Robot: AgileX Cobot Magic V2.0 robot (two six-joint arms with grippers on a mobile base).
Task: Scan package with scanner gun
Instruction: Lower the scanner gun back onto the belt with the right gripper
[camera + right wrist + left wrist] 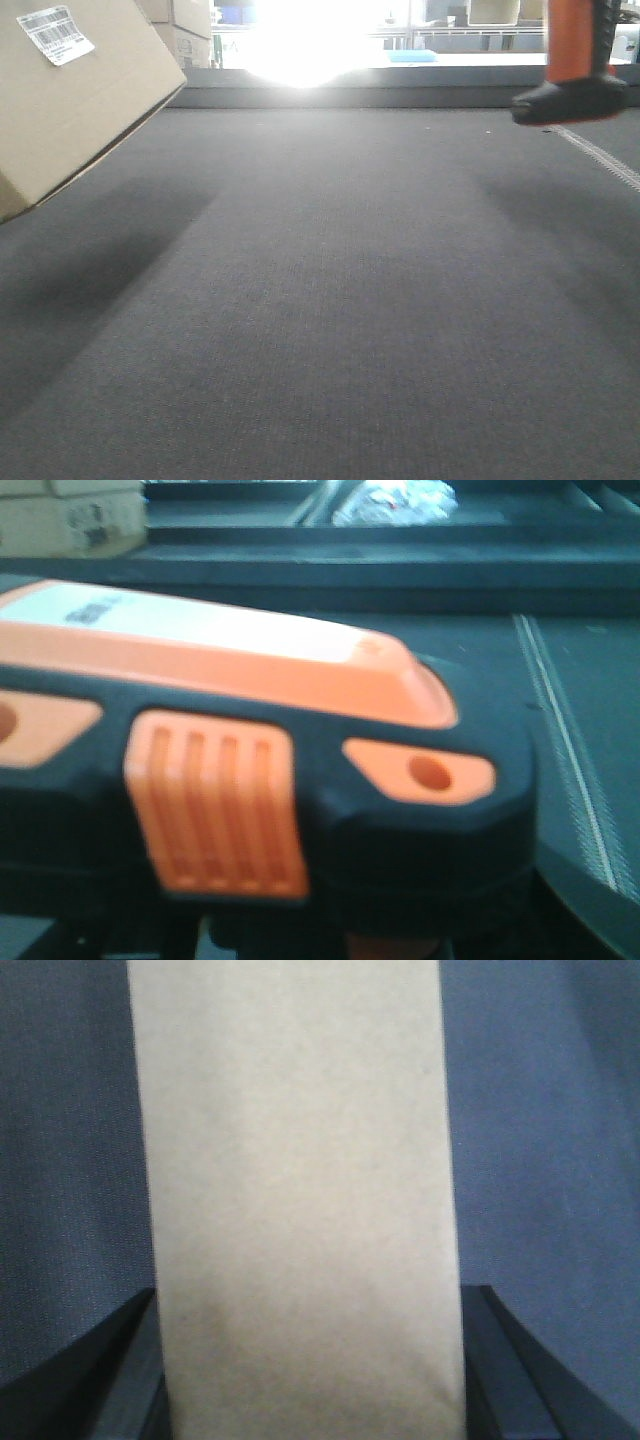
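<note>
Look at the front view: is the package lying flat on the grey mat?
No, the package is tilted, its lower edge slanting upward above the mat.

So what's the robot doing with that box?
It looks like it's getting ready to scan it. The left tool grips the box by its sides and holds it tilted above the table, with the label showing. On the right, the scanner is lifted off the table too. They're far apart.
</note>
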